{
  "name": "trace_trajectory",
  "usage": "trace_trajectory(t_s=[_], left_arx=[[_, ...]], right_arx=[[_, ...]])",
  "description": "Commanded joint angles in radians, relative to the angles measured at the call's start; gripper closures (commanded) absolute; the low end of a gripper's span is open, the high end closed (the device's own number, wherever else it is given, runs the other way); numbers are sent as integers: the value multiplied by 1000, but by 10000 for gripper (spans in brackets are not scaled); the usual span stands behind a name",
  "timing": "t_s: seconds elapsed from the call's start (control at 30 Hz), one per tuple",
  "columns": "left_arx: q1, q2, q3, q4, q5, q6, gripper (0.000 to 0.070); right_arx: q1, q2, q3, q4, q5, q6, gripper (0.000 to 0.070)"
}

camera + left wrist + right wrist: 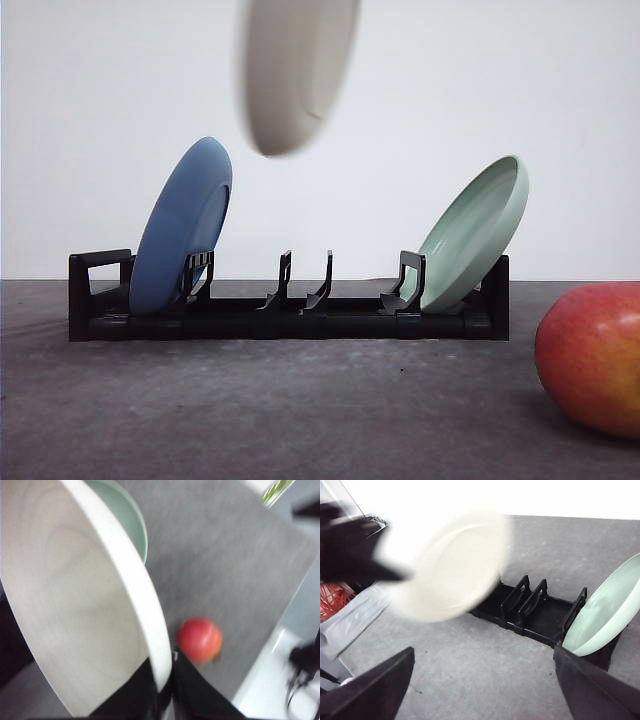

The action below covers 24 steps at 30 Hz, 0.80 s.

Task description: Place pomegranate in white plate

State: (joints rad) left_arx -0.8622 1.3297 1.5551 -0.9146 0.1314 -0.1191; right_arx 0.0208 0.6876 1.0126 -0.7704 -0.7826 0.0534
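Observation:
The white plate [298, 70] hangs in the air above the rack, tilted on edge and blurred. In the left wrist view my left gripper [162, 690] is shut on the rim of the white plate [75, 605]. The pomegranate [592, 355], red blending to yellow-orange, rests on the grey table at the front right. It lies below and beyond the plate as the pomegranate [199, 640] in the left wrist view. My right gripper [485, 685] stands open, nothing between its fingers, facing the rack and the blurred white plate [447, 565].
A black dish rack [290, 315] stands across the middle of the table. A blue plate [185, 225] leans in its left end and a mint-green plate [475, 235] in its right end. The table edge and some clutter lie to one side [340, 605].

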Motion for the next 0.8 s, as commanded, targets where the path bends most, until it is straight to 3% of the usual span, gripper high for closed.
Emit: trace_trajectory(t_s=[0.0,0.3,0.5,0.77], left_arx=[[-49,-21,23,-56,-64,40,697],[-295,-81,-65,-336,-358,6,697],[-404,-70,-268,-261,-469,-80,697],[-464,42,-461,-78,-479,-126,697]], right_arx=[[3,4,17,6,-3,15,132],[3,4,17,6,-3,18,132],[3,4,17,6,-3,21,132],[3,4,17,6,-3,22,132]])
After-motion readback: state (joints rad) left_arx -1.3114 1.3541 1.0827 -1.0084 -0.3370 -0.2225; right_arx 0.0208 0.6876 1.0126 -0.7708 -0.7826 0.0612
